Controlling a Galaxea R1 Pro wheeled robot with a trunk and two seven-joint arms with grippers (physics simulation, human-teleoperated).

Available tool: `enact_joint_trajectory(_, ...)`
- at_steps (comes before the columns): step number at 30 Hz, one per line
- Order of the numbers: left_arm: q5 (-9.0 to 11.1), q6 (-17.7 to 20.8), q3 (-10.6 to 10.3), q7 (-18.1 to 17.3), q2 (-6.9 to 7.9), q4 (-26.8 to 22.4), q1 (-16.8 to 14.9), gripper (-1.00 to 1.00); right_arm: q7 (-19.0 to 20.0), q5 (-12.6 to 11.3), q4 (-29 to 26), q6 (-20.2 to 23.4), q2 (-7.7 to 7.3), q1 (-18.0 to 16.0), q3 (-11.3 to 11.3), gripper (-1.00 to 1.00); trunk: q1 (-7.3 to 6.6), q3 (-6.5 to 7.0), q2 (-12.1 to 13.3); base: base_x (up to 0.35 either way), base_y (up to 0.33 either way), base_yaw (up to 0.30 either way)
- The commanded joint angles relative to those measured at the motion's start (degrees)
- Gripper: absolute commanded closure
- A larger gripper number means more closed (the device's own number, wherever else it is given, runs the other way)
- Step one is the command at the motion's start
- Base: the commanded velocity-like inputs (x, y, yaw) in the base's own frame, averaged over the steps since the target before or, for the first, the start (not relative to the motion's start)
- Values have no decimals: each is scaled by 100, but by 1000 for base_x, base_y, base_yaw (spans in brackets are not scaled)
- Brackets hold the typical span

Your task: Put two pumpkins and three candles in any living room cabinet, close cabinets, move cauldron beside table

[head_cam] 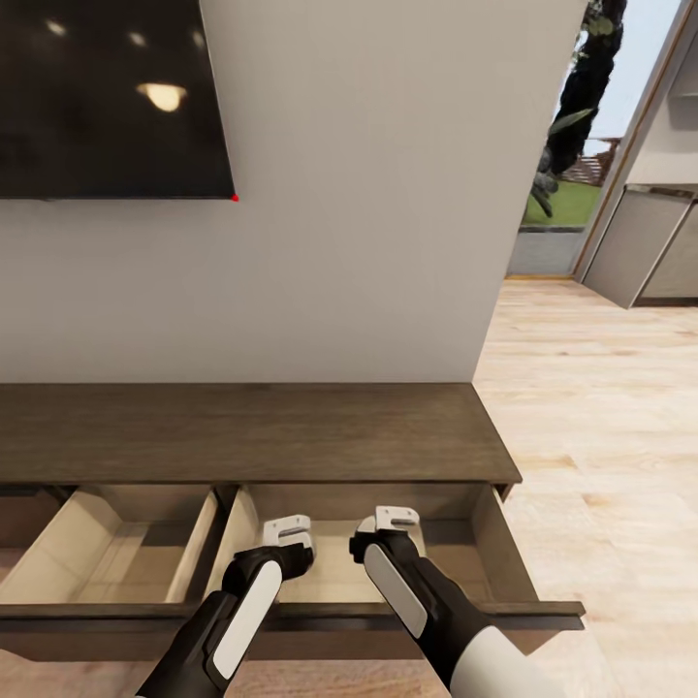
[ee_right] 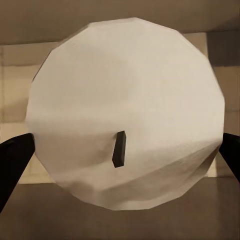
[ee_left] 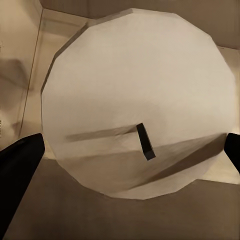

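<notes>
A simulated robot faces a long, low, dark wood cabinet (head_cam: 291, 427) set against a pale wall, with a dark television screen (head_cam: 107, 97) at 11 o'clock. Two drawers stand pulled out, their pale beige insides showing: the left drawer (head_cam: 116, 553) at 8 o'clock, the right drawer (head_cam: 465, 543) at 6 o'clock. Both arms reach down into the right drawer, side by side. In the left wrist view the left gripper (ee_left: 132, 150) has a candle (ee_left: 140, 100) between its dark fingers (ee_left: 20, 165) — a pale, flat-topped round with a short black wick — and the fingers appear to sit against its sides, so I judge it held. The right wrist view shows the same for the right gripper (ee_right: 120, 150): a second candle (ee_right: 125, 115) bracketed by dark fingers (ee_right: 12, 155), apparently gripped. In the head view the candles themselves are hidden behind the wrists. To finish this step well, each candle should be lowered until its base meets the drawer floor, kept upright and apart from the other, and let go gently — then the arms should rise straight up, clear of the drawer's front edge.
</notes>
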Motion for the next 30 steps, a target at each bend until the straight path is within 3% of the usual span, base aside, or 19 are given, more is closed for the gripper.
enact_joint_trajectory(1, 7, -3, 0, -8, 0, -1, 0, 100, 0, -1, 25, -4, 0, -2, 1, 100, 0, 0, 0, 87, 22, 0)
enact_joint_trajectory(13, 7, -5, -3, -8, -1, -2, 0, 100, 0, -15, 408, -21, 0, -191, 1, 100, 0, 0, 0, 13, 3, 0)
enact_joint_trajectory(21, 7, -3, -7, -8, -6, -2, 0, 100, 25, -1, 838, -109, 0, -338, 1, 100, 176, -143, -321, 0, 0, 0)
enact_joint_trajectory(30, 7, -5, -10, -8, -9, -2, 0, 100, 319, 66, 1003, -391, 0, -383, 1, 100, 307, -251, -562, 0, 0, 0)
